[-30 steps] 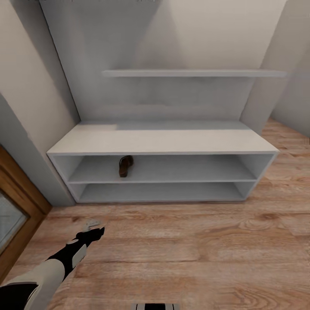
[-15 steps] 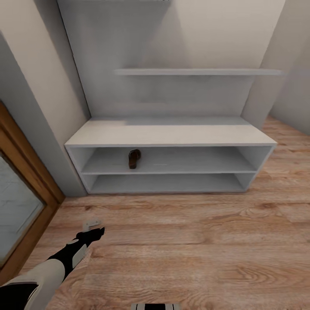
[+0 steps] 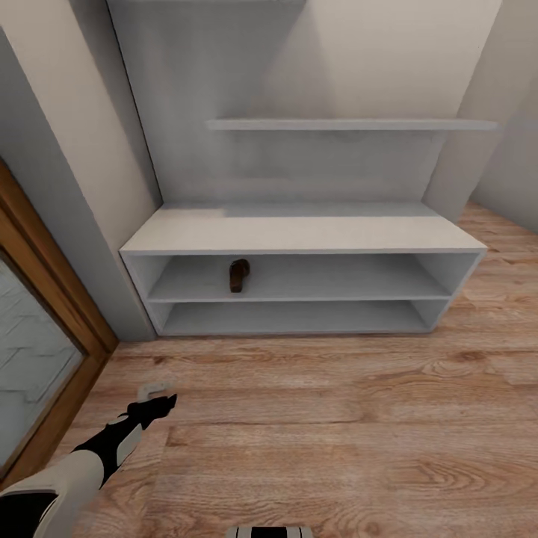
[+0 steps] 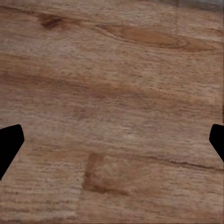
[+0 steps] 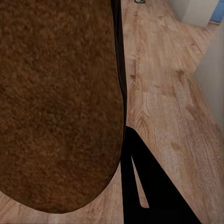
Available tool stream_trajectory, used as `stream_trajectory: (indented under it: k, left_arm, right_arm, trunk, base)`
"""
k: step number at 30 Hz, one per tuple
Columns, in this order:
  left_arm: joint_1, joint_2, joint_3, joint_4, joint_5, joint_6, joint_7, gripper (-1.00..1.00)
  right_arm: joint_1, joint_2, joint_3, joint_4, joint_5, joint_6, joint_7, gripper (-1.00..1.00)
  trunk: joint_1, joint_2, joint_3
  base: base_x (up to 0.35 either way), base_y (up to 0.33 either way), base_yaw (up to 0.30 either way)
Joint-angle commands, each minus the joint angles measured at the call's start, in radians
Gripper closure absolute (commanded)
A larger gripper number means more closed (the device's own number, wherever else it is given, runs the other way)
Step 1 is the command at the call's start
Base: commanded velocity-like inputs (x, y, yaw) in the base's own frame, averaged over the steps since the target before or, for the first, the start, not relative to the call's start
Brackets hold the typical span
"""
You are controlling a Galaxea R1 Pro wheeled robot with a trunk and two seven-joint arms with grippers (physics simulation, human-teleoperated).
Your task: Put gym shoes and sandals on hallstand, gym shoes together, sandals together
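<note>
The pale grey hallstand [image 3: 299, 233] stands against the wall ahead. One brown sandal [image 3: 238, 276] lies on its upper open shelf, left of middle. The other sandal [image 5: 56, 102] is seen from very close in the right wrist view, brown sole towards the camera. My right gripper [image 5: 125, 140] is shut on it, one black finger [image 5: 149, 186] lying along its edge above the wood-plank corridor floor [image 5: 163, 84]. My left gripper [image 3: 157, 404] hangs open and empty over the floor [image 4: 112, 93], its fingertips [image 4: 9, 144] wide apart. A bit of what looks like a gym shoe shows on the floor at the top edge of the right wrist view.
A wooden door frame with a glass pane [image 3: 45, 314] runs along the left, close to my left arm. Walls close in on both sides of the hallstand. A broad stretch of floor [image 3: 336, 418] lies between me and the unit.
The camera has moved: the hallstand has slid rightward and looks a little farther off, and more of the door frame shows. My left arm keeps nearly the same pose.
</note>
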Motion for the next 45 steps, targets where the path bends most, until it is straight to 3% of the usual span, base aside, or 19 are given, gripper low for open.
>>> stream_trajectory:
  k: [1, 4, 10, 15, 17, 22, 23, 25, 28, 30, 31, 32, 33, 34, 35, 37, 38, 41, 45]
  left_arm:
    - [-0.001, 0.024, -0.002, 0.002, 0.010, -0.004, -0.072, -1.00]
    - [0.000, 0.084, -0.001, 0.003, 0.011, -0.007, -0.344, -1.00]
    - [0.001, 0.168, 0.000, 0.005, 0.014, -0.020, -0.691, -1.00]
    - [0.001, 0.206, 0.005, 0.035, 0.020, -0.087, -0.921, -1.00]
    - [0.001, 0.239, 0.029, 0.080, 0.092, -0.179, -1.137, -1.00]
    - [0.001, 0.291, 0.037, 0.108, 0.198, -0.198, -1.243, -1.00]
    - [0.002, 0.318, 0.038, 0.115, 0.249, -0.201, -1.295, -1.00]
    - [0.002, 0.320, 0.037, 0.116, 0.254, -0.201, -1.299, -1.00]
    - [0.002, 0.315, 0.036, 0.116, 0.259, -0.200, -1.301, -1.00]
    - [0.002, 0.312, 0.034, 0.115, 0.260, -0.200, -1.299, -1.00]
    - [0.002, 0.311, 0.034, 0.115, 0.260, -0.200, -1.296, -1.00]
    - [0.002, 0.310, 0.033, 0.115, 0.260, -0.200, -1.295, -1.00]
    - [0.002, 0.310, 0.033, 0.115, 0.259, -0.200, -1.293, -1.00]
    - [0.002, 0.310, 0.033, 0.115, 0.260, -0.200, -1.291, -1.00]
    - [0.002, 0.309, 0.033, 0.115, 0.260, -0.200, -1.288, -1.00]
    - [0.002, 0.309, 0.033, 0.115, 0.260, -0.200, -1.284, -1.00]
    - [0.002, 0.309, 0.033, 0.116, 0.260, -0.200, -1.276, -1.00]
    - [0.002, 0.309, 0.033, 0.116, 0.260, -0.199, -1.258, -1.00]
    - [0.002, 0.307, 0.033, 0.116, 0.260, -0.200, -1.240, -1.00]
  right_arm:
    - [-0.002, 0.000, -0.002, 0.000, 0.008, 0.004, 0.007, 1.00]
    - [-0.002, 0.011, -0.001, 0.001, 0.007, 0.004, 0.008, 1.00]
    - [-0.001, 0.069, -0.001, 0.003, 0.006, 0.003, 0.007, 1.00]
    - [-0.002, 0.119, 0.000, 0.005, 0.009, 0.001, 0.007, 1.00]
    - [-0.002, 0.147, 0.002, 0.015, 0.011, -0.005, 0.008, 1.00]
    - [-0.002, 0.176, 0.006, 0.029, 0.012, -0.007, 0.008, 1.00]
    - [-0.002, 0.228, 0.079, 0.032, 0.014, -0.007, 0.009, 1.00]
    - [-0.002, 0.246, 0.129, 0.032, 0.014, -0.007, 0.009, 1.00]
    - [-0.002, 0.293, 0.320, 0.034, 0.014, -0.007, 0.008, 1.00]
    - [-0.002, 0.326, 0.473, 0.036, 0.014, -0.007, 0.008, 1.00]
    - [-0.002, 0.351, 0.590, 0.039, 0.013, -0.006, 0.006, 1.00]
    - [-0.001, 0.364, 0.652, 0.040, 0.013, -0.005, 0.005, 1.00]
    - [-0.001, 0.396, 0.781, 0.043, 0.012, -0.002, 0.003, 1.00]
    - [-0.002, 0.414, 0.846, 0.045, 0.012, -0.001, 0.003, 1.00]
    - [-0.002, 0.457, 0.974, 0.047, 0.010, 0.002, 0.002, 1.00]
    - [-0.002, 0.509, 1.092, 0.050, 0.009, 0.008, 0.000, 1.00]
    - [-0.002, 0.567, 1.193, 0.053, 0.009, 0.021, 0.000, 1.00]
    - [-0.002, 0.664, 1.325, 0.081, 0.011, 0.070, -0.002, 1.00]
    - [-0.002, 0.726, 1.391, 0.170, 0.011, 0.138, -0.002, 1.00]
  trunk:
    - [0.000, 0.000, -0.001]
    - [0.000, 0.000, -0.001]
    - [0.000, 0.000, -0.001]
    - [0.000, 0.000, -0.001]
    - [0.000, 0.000, -0.001]
    - [0.000, 0.000, -0.001]
    - [0.000, 0.000, -0.001]
    - [0.000, 0.000, -0.001]
    - [0.000, 0.000, -0.001]
    - [0.000, 0.000, -0.001]
    - [0.000, 0.000, -0.001]
    - [0.000, 0.000, -0.001]
    - [0.000, 0.000, -0.001]
    - [0.000, 0.000, -0.001]
    - [0.000, 0.000, -0.001]
    - [0.000, 0.000, -0.001]
    - [0.000, 0.000, -0.001]
    - [0.000, 0.000, -0.001]
    - [0.000, 0.000, -0.001]
  base:
    - [0.000, 0.002, 0.000]
    - [0.000, 0.000, 0.000]
    - [0.000, 0.000, 0.000]
    - [0.000, 0.000, 0.000]
    - [0.000, 0.000, 0.000]
    - [0.000, 0.000, 0.000]
    - [0.000, 0.000, 0.000]
    - [0.000, 0.000, 0.000]
    - [0.000, 0.000, 0.000]
    - [0.000, 0.000, 0.000]
    - [0.000, 0.000, 0.000]
    - [0.000, 0.000, 0.000]
    - [0.000, 0.000, 0.000]
    - [0.000, 0.000, 0.000]
    - [0.000, 0.000, 0.000]
    - [0.000, 0.000, 0.000]
    - [0.000, 0.000, 0.000]
    - [0.000, 0.000, 0.000]
    - [0.000, 0.000, 0.000]
